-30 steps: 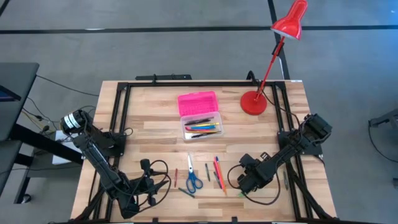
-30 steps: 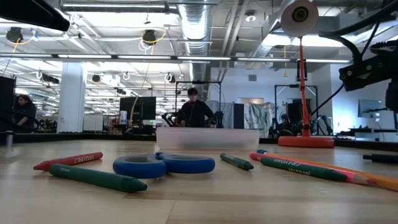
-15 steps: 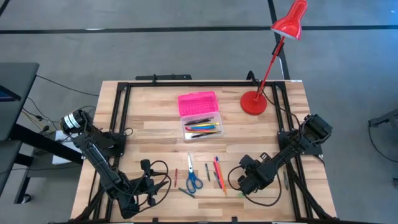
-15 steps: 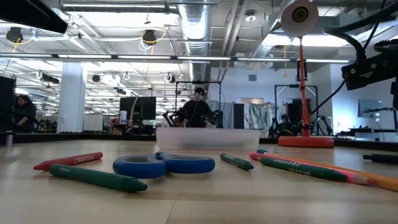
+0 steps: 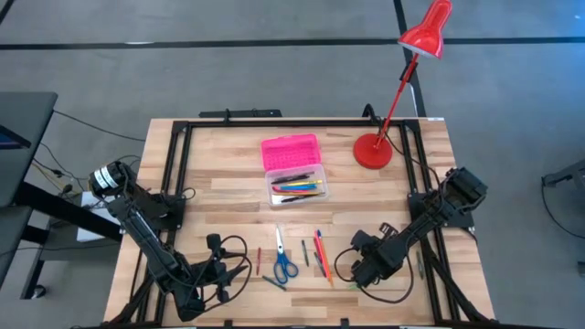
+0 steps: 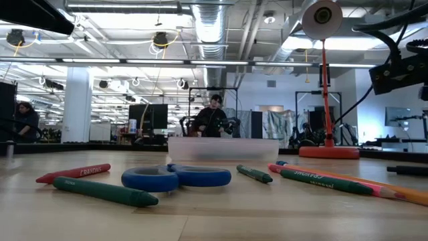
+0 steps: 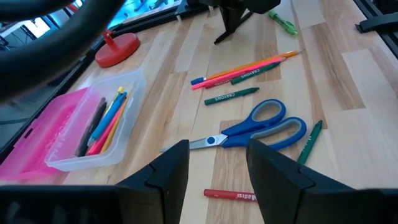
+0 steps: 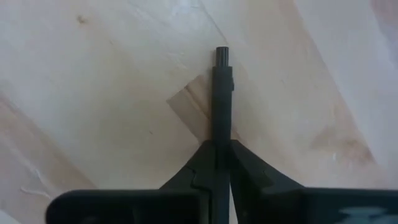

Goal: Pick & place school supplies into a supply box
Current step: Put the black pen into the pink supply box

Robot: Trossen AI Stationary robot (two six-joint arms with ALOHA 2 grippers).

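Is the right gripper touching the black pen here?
Touching. In the right wrist view the right gripper has both fingers pressed against the sides of the black pen, with no gap visible on either side.

This is a big open lab or workshop. A wooden bench point(image 5: 228, 196) with a black frame stands on a gray floor point(image 5: 228, 73). Past it, the low view shows a high ceiling with bare pipes point(image 6: 214, 27) and long lights, screens point(image 6: 148, 115) on stands, and people point(image 6: 212, 119) working far back.
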